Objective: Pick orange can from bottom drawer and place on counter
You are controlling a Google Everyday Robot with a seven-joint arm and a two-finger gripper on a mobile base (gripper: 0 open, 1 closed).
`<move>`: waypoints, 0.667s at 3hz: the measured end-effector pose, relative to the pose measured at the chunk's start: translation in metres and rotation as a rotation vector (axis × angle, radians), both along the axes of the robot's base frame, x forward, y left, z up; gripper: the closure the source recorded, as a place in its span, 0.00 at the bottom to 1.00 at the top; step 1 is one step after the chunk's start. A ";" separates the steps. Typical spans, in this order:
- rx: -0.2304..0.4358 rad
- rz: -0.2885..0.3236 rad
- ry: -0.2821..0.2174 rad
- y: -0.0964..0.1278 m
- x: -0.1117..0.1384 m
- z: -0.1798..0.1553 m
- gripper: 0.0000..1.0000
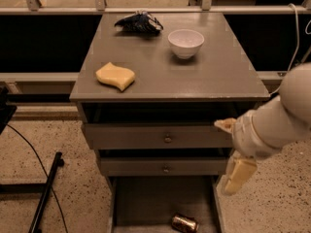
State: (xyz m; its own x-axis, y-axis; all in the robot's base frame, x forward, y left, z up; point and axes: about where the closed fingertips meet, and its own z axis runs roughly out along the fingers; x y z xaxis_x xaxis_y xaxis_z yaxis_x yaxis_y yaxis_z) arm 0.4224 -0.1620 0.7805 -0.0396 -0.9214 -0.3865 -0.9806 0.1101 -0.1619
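Note:
The orange can lies on its side near the front of the bottom drawer, which is pulled out and open. The grey counter tops the cabinet. My gripper hangs at the cabinet's right front corner, beside the two upper drawers and above and to the right of the can. Its pale fingers are spread apart and hold nothing. The gripper is not touching the can.
On the counter are a yellow wavy sponge, a white bowl and a dark crumpled bag. Two shallower drawers with knobs sit partly out above the bottom drawer. A black stand leg and cable lie on the left floor.

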 end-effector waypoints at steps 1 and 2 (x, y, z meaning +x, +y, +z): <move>0.008 0.024 -0.104 -0.024 -0.009 -0.083 0.00; 0.000 0.021 -0.079 -0.023 -0.005 -0.095 0.00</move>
State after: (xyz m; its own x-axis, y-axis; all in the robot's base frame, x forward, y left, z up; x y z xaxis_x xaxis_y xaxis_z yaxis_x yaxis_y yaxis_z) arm 0.4172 -0.1854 0.6859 0.0103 -0.9217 -0.3877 -0.9668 0.0898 -0.2392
